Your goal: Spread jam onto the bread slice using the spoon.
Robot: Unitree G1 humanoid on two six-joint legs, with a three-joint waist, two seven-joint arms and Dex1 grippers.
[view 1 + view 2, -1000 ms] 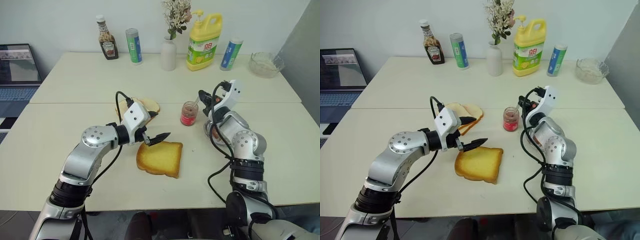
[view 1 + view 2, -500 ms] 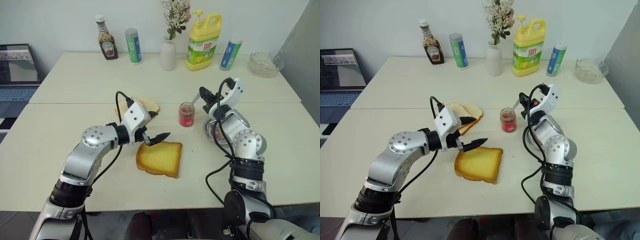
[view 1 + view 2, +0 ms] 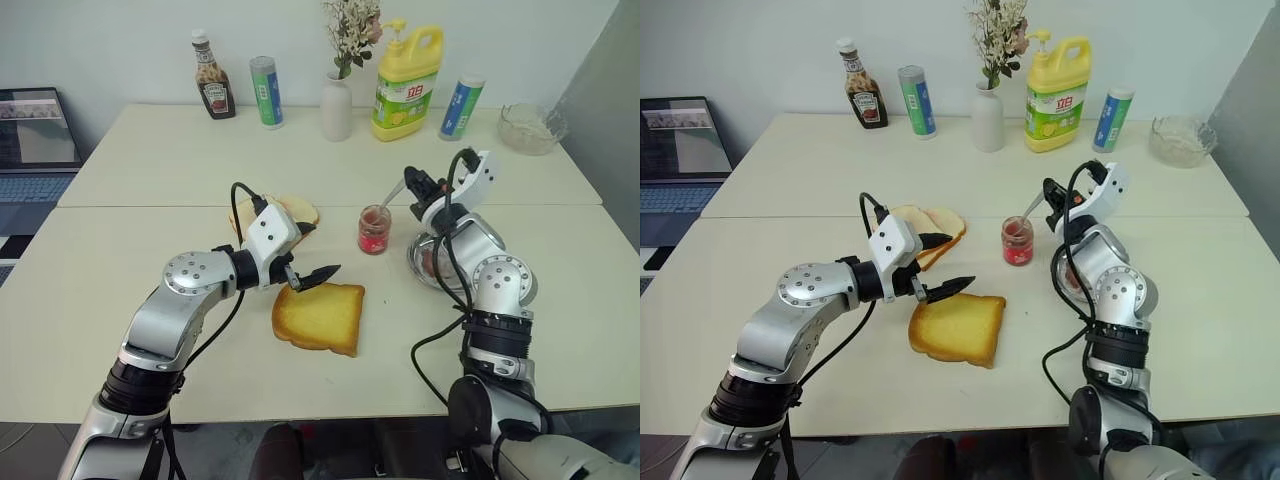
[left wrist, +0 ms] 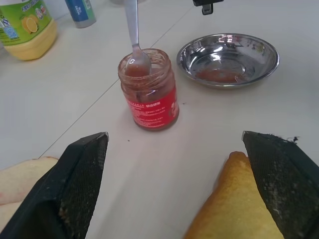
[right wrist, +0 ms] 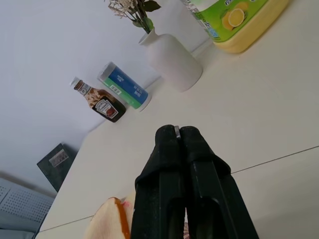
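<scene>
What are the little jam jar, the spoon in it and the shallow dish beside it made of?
The jam jar looks like clear glass: the pink jam shows through above its red label. The spoon seems polished metal, silvery and glinting. The shallow dish also looks like metal, probably stainless steel, since its inside mirrors the surroundings.

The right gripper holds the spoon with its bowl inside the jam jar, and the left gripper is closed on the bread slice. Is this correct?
Not quite. The left gripper is open and holds nothing; it hovers beside the bread slice, as the left eye view shows. The rest stands: the right gripper holds the spoon with its bowl in the jam jar.
</scene>
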